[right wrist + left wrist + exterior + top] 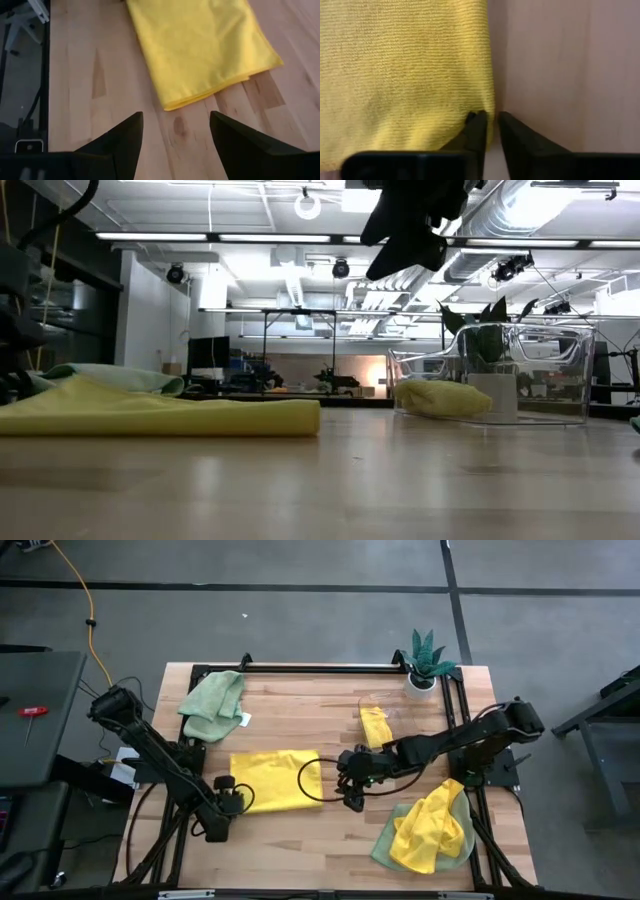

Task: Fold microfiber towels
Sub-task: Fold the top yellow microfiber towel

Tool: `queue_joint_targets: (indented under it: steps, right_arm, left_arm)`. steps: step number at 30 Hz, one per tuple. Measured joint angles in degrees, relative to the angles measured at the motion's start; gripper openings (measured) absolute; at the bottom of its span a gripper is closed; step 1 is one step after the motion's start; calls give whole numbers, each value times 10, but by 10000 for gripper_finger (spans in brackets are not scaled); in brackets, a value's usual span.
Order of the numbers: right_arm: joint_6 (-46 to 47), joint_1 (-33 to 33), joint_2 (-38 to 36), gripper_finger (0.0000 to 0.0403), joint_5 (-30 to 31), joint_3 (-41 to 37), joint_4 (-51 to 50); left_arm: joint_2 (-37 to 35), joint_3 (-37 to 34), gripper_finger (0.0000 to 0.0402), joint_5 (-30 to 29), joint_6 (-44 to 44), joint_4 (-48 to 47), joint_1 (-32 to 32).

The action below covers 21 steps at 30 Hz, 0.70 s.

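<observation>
- The left pincer (490, 122) sits low on the bench (300, 700), its fingers pinched on the edge of the folded yellow towel (275, 780).
- The right pincer (175, 132) hovers above the bench just beside that towel's other edge, fingers partly open and holding nothing.
- A sage green towel (212, 705) lies near the bench's far left corner.

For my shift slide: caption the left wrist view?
Left gripper pinching the edge of the folded bright yellow microfiber towel on the wooden table.

overhead, table-level, two close wrist views
</observation>
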Motion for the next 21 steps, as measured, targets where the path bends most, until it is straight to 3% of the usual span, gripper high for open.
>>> queue_joint_targets:
  steps: [4, 8, 17, 21]
  right_arm:
    - [12, -4, 0, 222, 9, 0, 4]
    - [14, -6, 0, 222, 11, 0, 11]
    - [7, -15, 0, 222, 11, 0, 22]
    - [23, -30, 1, 222, -5, 0, 25]
  left_arm:
    - [-12, -1, 5, 33, -1, -11, -2]
    - [-43, -3, 10, 68, -12, -18, -3]
    - [-134, -3, 87, 101, -34, -42, -3]
    - [-178, 1, 128, 80, -45, -40, 6]
